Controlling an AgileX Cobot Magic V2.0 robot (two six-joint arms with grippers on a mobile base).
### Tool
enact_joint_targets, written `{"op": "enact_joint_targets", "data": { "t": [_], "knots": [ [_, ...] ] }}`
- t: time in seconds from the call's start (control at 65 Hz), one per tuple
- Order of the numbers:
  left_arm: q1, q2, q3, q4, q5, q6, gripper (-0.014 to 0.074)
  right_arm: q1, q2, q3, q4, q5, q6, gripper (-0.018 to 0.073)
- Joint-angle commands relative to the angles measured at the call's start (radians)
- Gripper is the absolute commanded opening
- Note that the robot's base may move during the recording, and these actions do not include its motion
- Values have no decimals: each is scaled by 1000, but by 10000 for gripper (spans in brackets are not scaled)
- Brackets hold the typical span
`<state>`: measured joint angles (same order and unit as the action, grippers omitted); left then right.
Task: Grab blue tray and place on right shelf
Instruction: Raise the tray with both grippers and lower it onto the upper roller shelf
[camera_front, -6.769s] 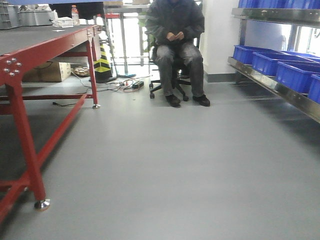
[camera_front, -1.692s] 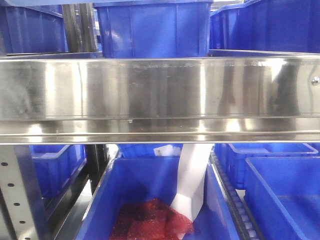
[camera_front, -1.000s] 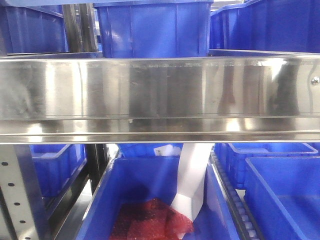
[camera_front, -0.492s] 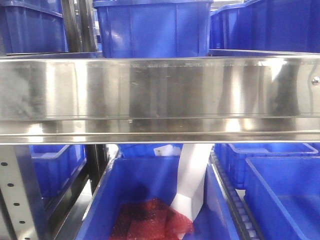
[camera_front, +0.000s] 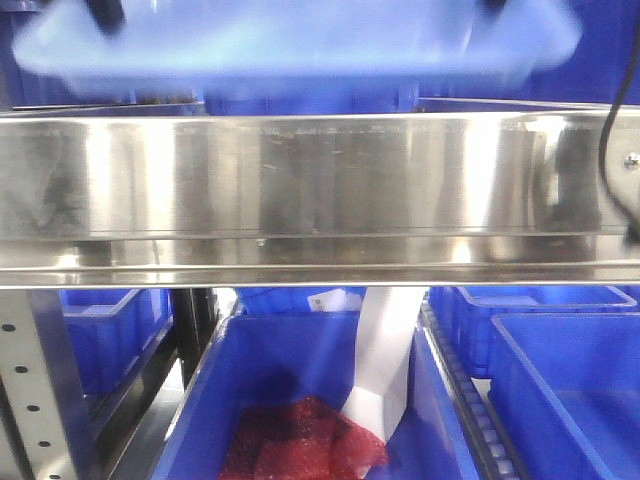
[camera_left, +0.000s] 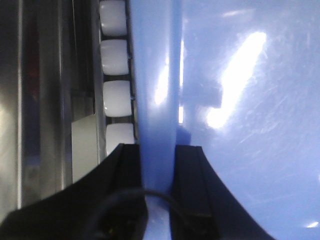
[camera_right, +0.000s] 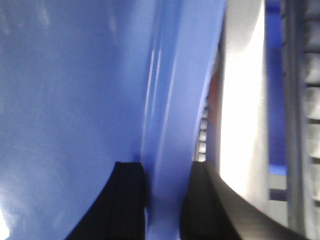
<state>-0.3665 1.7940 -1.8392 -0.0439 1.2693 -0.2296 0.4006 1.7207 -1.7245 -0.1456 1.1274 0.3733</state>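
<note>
Front view: blue tray (camera_front: 300, 45) up at top of frame, blurred, long side toward camera, sitting above the broad steel front beam (camera_front: 320, 190) of the right shelf (camera_front: 560, 265). Cannot tell if the tray touches the shelf level or hangs just over it. Dark blobs at the tray's two upper corners, too blurred to read. Thin black cable (camera_front: 615, 130) runs down the right edge across the beam.

Left wrist view: left claw (camera_left: 157, 170) pinching the tray's rolled rim, one black finger (camera_left: 187, 175) on the inside of the wall, the other outside, rim running straight up between them. Glossy tray floor to the right with bright glare. Row of white rollers (camera_left: 116, 95) just beside the rim on the left, steel rail past them.

Right wrist view: right claw (camera_right: 162, 200) clamped on the opposite rim the same way, black fingers (camera_right: 130, 200) either side of the tray wall. Bright steel strip to the right of the rim, more rollers at far right, blurry.

Below the beam: perforated grey upright (camera_front: 25, 390) at left, deep dark-blue storage bins (camera_front: 560, 390) on the lower level. Middle bin holds red mesh (camera_front: 300, 445) and a white sheet (camera_front: 385, 360) leaning upright against its right wall
</note>
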Motion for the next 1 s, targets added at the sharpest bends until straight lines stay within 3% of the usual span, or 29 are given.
{"op": "enact_joint_targets", "data": {
  "t": [0.0,0.138,0.231,0.323,0.4,0.462,0.508,0.769,0.862,0.985],
  "knots": [
    [0,-12,-36,-1,-49,7,-47,-4,-2,-38,-1,-70,-26,56],
    [0,13,-36,-1,-49,26,9,-18,30,-38,-1,-70,-26,60],
    [0,20,-36,-1,-51,28,134,-26,31,-38,-2,-72,-26,111],
    [1,20,-36,-1,-55,28,325,-33,30,-39,-2,-72,-27,256],
    [1,20,-36,-1,-59,28,492,-36,30,-39,-2,-72,-27,444],
    [1,20,-38,-1,-59,28,571,-36,30,-40,-2,-66,-27,578],
    [1,20,-42,-1,-52,28,579,-36,30,-41,-2,-59,-27,650],
    [-8,-53,-47,-1,-40,60,578,-31,-32,-52,-2,-19,-28,528],
    [-24,-109,-30,1,-42,83,573,-24,-82,-52,-2,-12,-50,404],
    [-37,-217,56,1,-95,85,456,0,-182,-27,-2,-19,-73,186]
  ]
}}
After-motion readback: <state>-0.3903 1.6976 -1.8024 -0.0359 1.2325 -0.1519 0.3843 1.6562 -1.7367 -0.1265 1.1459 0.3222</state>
